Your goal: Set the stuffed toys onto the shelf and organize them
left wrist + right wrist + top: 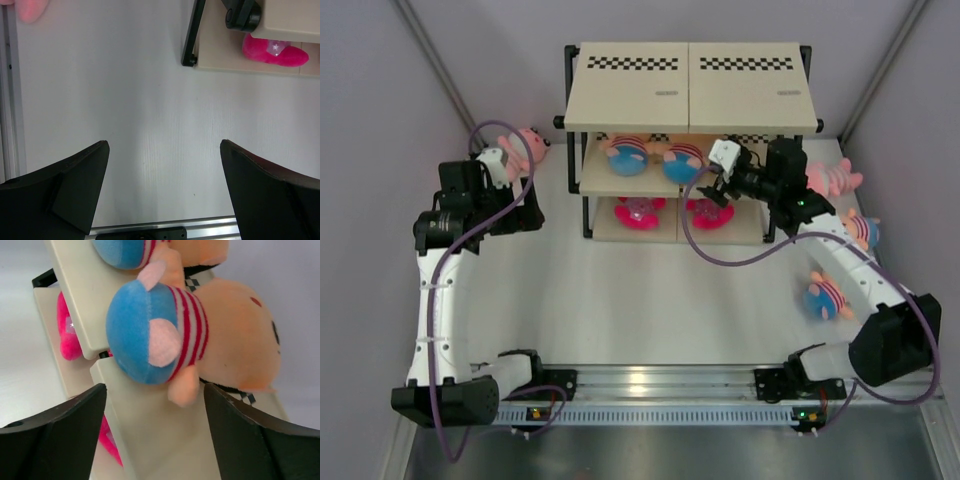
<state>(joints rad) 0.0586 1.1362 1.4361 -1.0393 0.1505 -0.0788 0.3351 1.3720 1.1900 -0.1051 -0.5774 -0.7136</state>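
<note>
Right gripper (155,440): fingers spread wide, grasping nothing, at the front of the middle tier of the shelf (690,85).
Doll (190,340): lay on the middle board just beyond those fingers, blue bottom toward the wrist camera, peach head farther in.
Second doll (628,155): lay just left of the first on the same tier.
Left gripper (165,195): fingers released and well apart, over the white table (125,100), left of the shelf's near-left post.
Magenta toys: one (640,212) left and one (708,212) right on the bottom tier.
Pink animal (525,148): lay on the table, far left, beside the left arm.
Right-side toys: another pink animal (835,178) just right of the shelf, a third doll (860,230) nearer, and a fourth doll (827,297) nearest, all beside the right arm.
</note>
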